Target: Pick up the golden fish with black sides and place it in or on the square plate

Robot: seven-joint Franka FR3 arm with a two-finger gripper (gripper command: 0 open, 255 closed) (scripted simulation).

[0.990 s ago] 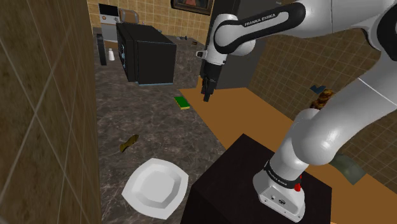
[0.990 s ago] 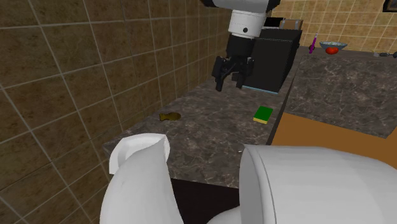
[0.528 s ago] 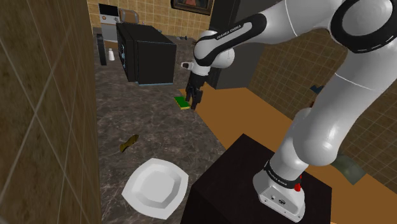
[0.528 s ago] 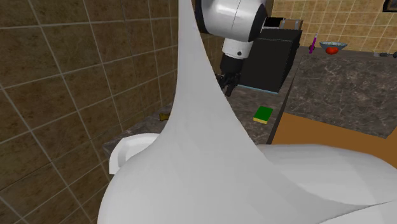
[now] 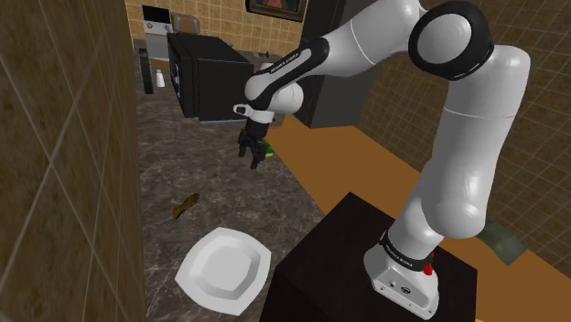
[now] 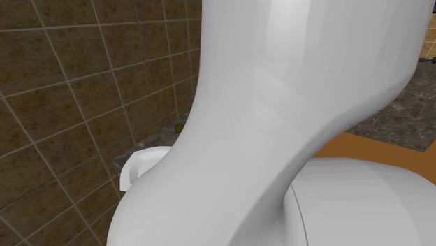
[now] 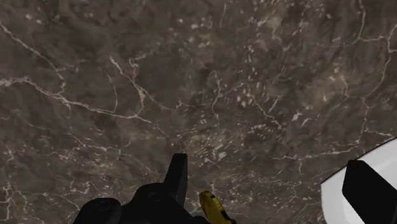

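Note:
The golden fish with dark sides (image 5: pixel 185 206) lies on the dark marble counter (image 5: pixel 220 183), close to the tiled wall. The white square plate (image 5: pixel 224 270) rests on the counter nearer the stand, just past the fish. My black gripper (image 5: pixel 252 152) hangs open above the counter, up and to the shoulder view's right of the fish, pointing down. In the wrist view the fingers stand wide apart around the gripper (image 7: pixel 270 191); the fish (image 7: pixel 213 209) shows on the counter beside one finger (image 7: pixel 178 179), and a plate corner (image 7: pixel 332 200) shows by the other. Nothing is held.
A green sponge (image 5: pixel 266 146) lies just behind the gripper. A large black appliance (image 5: pixel 210 78) stands at the back of the counter, with a small white bottle (image 5: pixel 160 80) beside it. An orange-brown floor strip (image 5: pixel 366 165) borders the counter. My white arm (image 6: pixel 293 119) covers the second exterior view, leaving a plate edge (image 6: pixel 136 166).
The arm has swung toward the shoulder view's left and lowered, carrying the open gripper past the sponge toward the fish. It now blocks the second exterior view.

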